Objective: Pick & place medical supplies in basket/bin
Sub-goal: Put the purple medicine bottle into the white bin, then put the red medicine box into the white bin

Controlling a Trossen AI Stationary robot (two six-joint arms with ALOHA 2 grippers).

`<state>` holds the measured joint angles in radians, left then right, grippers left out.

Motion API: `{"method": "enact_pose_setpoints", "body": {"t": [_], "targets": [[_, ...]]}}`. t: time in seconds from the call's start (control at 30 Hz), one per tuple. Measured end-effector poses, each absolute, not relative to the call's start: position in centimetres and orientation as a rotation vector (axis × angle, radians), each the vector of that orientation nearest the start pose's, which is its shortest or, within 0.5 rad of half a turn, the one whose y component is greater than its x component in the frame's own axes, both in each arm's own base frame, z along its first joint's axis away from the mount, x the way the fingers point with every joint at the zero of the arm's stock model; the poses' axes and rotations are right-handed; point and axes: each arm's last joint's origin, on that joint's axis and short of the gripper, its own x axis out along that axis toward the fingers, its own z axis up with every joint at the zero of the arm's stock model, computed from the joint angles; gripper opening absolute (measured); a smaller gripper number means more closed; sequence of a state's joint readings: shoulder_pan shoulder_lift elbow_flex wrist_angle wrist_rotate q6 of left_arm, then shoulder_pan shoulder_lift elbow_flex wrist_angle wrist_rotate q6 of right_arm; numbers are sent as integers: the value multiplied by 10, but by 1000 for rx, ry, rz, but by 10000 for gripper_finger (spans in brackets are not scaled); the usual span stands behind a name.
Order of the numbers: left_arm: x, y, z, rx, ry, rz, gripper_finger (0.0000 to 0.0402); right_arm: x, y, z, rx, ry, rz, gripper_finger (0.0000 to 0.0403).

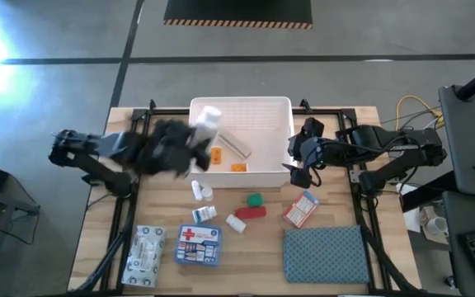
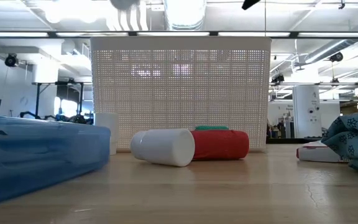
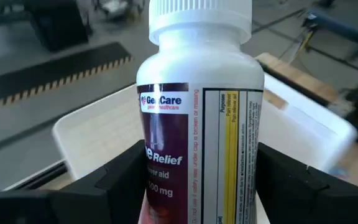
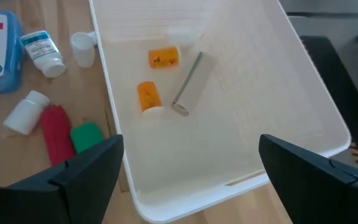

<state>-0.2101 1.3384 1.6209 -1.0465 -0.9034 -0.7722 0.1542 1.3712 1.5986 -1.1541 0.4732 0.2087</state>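
The left gripper (image 1: 198, 142) — clamped on a white pill bottle (image 3: 197, 118) — reached over the basket's (image 1: 283, 107) left rim; the right gripper (image 4: 188, 180) waited, fingers apart.

The left tool (image 1: 190, 148) is motion-blurred in the high view, and the pill bottle (image 3: 197, 118) hides its fingertips.

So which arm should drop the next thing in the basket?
The left. Its gripper already holds a white pill bottle over the basket. The right gripper is open and empty beside the basket.
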Motion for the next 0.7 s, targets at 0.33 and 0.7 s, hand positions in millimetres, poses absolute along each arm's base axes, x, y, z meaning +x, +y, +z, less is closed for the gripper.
{"method": "enact_pose_setpoints", "body": {"t": [0.33, 0.7], "targets": [[277, 54, 368, -312, 376, 839, 305, 239, 24, 395, -88, 950, -382, 365], [286, 45, 367, -359, 267, 748, 322, 219, 28, 370, 64, 1222, -317, 365]]}}
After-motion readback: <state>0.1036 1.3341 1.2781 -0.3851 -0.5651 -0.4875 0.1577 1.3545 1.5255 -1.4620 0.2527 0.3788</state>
